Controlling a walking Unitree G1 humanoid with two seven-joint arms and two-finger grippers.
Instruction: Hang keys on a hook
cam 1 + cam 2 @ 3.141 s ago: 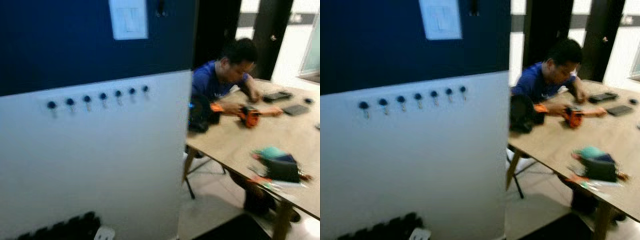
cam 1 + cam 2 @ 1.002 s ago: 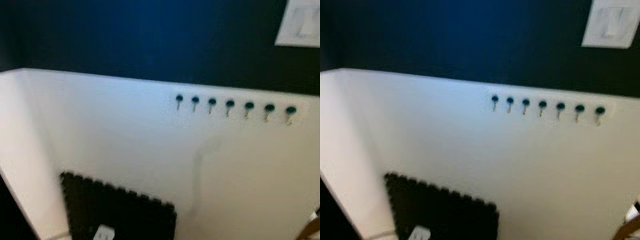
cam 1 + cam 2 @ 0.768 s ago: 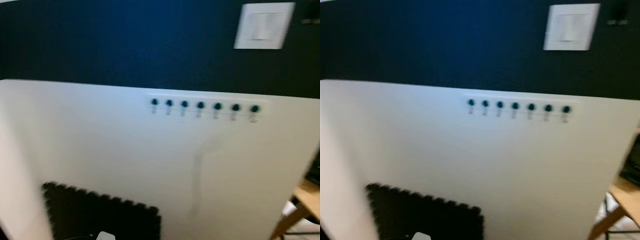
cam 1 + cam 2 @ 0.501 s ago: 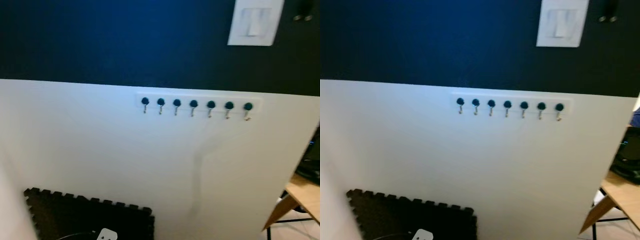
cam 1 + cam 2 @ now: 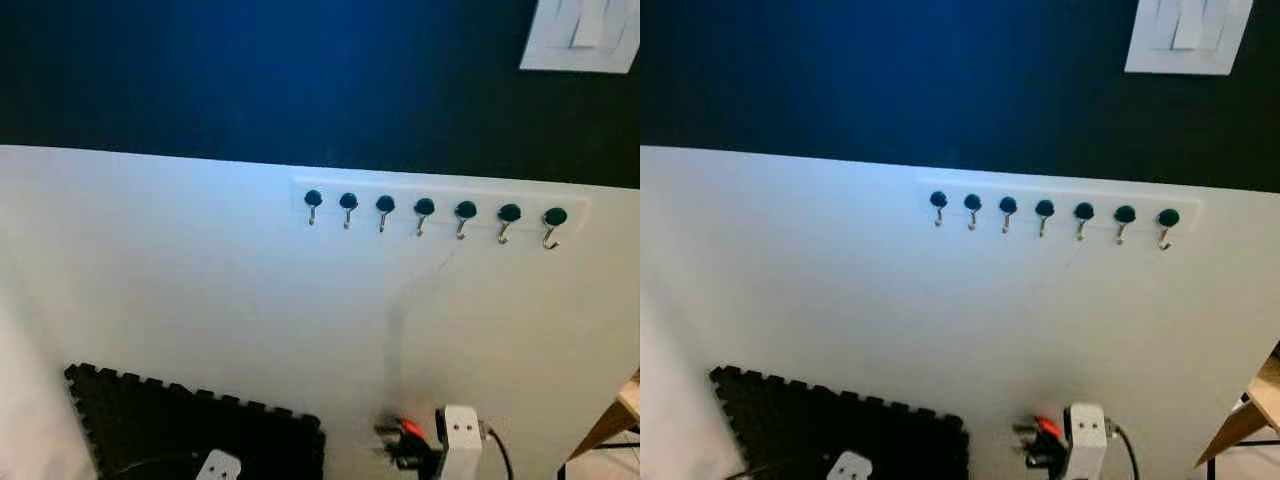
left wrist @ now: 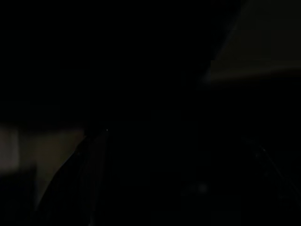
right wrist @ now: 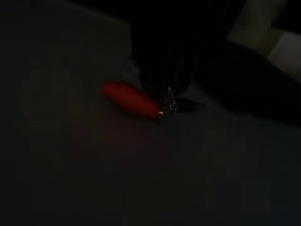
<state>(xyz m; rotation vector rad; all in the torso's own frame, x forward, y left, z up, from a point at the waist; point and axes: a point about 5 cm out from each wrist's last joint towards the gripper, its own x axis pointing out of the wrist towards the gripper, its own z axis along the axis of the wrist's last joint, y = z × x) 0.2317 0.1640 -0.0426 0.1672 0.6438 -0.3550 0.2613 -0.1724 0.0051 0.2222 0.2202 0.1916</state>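
A white rail with several dark-knobbed metal hooks (image 5: 425, 210) runs along the white lower wall, just under the dark blue upper part. My right gripper (image 5: 405, 445) shows at the bottom of the eye views, well below the hooks and slightly left of the rail's middle. It is shut on a set of keys with a red tag (image 5: 412, 428). In the right wrist view the red tag (image 7: 131, 100) and a small metal ring (image 7: 170, 106) hang at the dark fingers (image 7: 164, 70). The left wrist view is nearly black.
A black foam mat (image 5: 190, 430) leans at the foot of the wall, with the white top of my left gripper in front of it. A white switch plate (image 5: 585, 35) sits on the blue wall at upper right. A wooden table corner (image 5: 628, 400) juts in at right.
The camera has swung from the table and the person to face the wall and hooks. My right gripper with the red-tagged keys has risen into view at the bottom.
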